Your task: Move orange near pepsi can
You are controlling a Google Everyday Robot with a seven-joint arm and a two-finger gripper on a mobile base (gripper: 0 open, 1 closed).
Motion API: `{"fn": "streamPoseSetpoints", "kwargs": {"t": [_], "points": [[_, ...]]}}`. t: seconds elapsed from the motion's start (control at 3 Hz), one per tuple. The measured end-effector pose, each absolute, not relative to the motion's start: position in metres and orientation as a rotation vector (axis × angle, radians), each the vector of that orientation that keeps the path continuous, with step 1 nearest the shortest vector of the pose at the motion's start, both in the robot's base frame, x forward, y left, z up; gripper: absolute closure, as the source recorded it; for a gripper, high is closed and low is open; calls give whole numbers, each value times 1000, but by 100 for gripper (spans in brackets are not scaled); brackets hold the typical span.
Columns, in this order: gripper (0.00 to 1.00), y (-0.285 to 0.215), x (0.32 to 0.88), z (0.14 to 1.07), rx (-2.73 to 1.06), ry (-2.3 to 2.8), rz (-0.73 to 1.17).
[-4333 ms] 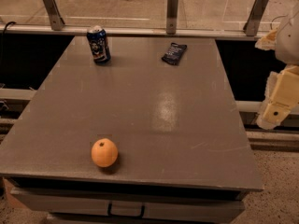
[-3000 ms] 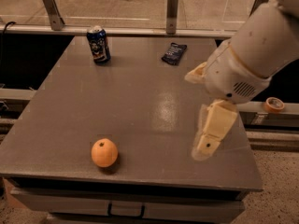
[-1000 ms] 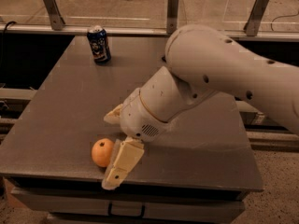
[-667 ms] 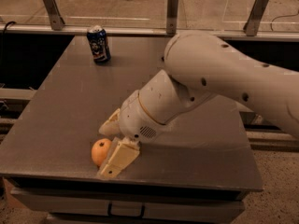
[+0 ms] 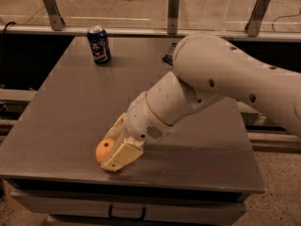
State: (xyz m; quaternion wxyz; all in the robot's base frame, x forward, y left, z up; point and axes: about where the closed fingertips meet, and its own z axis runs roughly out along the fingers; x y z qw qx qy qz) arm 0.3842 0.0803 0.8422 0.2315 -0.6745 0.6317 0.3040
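Grey table (image 5: 66, 98) with robot arm (image 5: 221, 79), seen from the table's front. The arm reaches in from the table's right side and slants down to its front-left part. There the gripper (image 5: 113, 142) sits low over the tabletop, its cream fingers (image 5: 123, 154) spread apart rather than clenched, one on each side of the orange (image 5: 104, 150). The near finger touches the fruit; the far finger lies just behind it. The orange rests on the tabletop near the table's front edge, its dark stem dimple turned upward. The pepsi can (image 5: 99, 44) stands upright at the table's back-left corner, well apart from the orange. A dark snack packet (image 5: 167, 58) lies near the table's back edge, largely hidden by the arm. Metal railing posts (image 5: 173, 12) rise beyond the table's back edge.
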Motion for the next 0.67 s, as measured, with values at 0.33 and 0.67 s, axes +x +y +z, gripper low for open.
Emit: {"fn": "streamPoseSetpoints", "kwargs": {"t": [0.33, 0.67], "points": [[100, 58, 401, 863, -1793, 1776, 804], [100, 12, 439, 896, -1687, 1805, 714]]}}
